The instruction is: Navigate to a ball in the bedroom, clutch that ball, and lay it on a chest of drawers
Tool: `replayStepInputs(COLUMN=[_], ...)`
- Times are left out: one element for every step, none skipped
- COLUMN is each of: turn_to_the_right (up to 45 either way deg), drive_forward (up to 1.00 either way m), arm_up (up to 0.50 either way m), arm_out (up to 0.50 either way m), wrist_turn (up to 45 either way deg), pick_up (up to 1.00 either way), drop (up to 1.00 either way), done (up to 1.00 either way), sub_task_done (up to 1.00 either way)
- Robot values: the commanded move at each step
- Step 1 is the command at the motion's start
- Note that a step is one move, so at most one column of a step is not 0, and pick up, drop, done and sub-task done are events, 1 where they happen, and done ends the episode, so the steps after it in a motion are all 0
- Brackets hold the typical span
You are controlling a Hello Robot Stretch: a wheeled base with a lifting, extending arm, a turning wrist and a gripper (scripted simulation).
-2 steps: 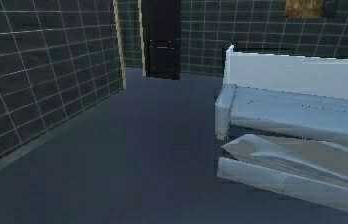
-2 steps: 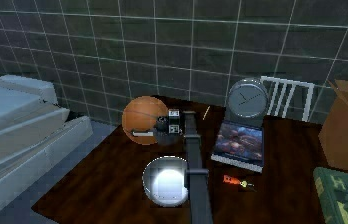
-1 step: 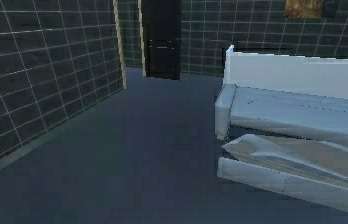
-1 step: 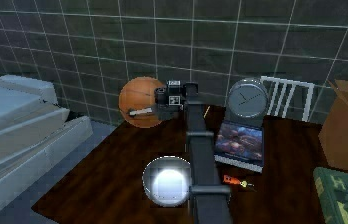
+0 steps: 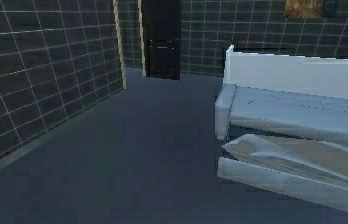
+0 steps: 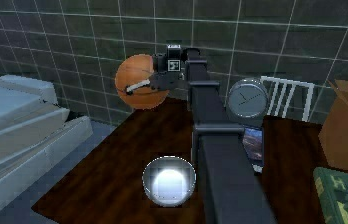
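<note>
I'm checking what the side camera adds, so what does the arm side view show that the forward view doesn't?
Arm side view: the arm and its end effector at an orange ball, plus a dark wooden top with a silver bowl and a round clock, and a brown box at the right. Forward view: a dark door and a wall picture. Both: the white bed, dark tiled walls and blue floor.

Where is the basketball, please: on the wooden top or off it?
Off: the basketball hangs at the end effector, clear of the wooden top.
</note>
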Motion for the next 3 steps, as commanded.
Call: replayStepInputs(turn_to_the_right=[0.0,0.0,0.0], drive_forward=[0.0,0.0,0.0], arm_up=[0.0,0.0,0.0], arm_out=[0.0,0.0,0.0], wrist_turn=[-45.0,-45.0,-12.0], pick_up=[0.0,0.0,0.0], drop=[0.0,0.0,0.0], done=[0.0,0.0,0.0], sub_task_done=[0.0,0.0,0.0])
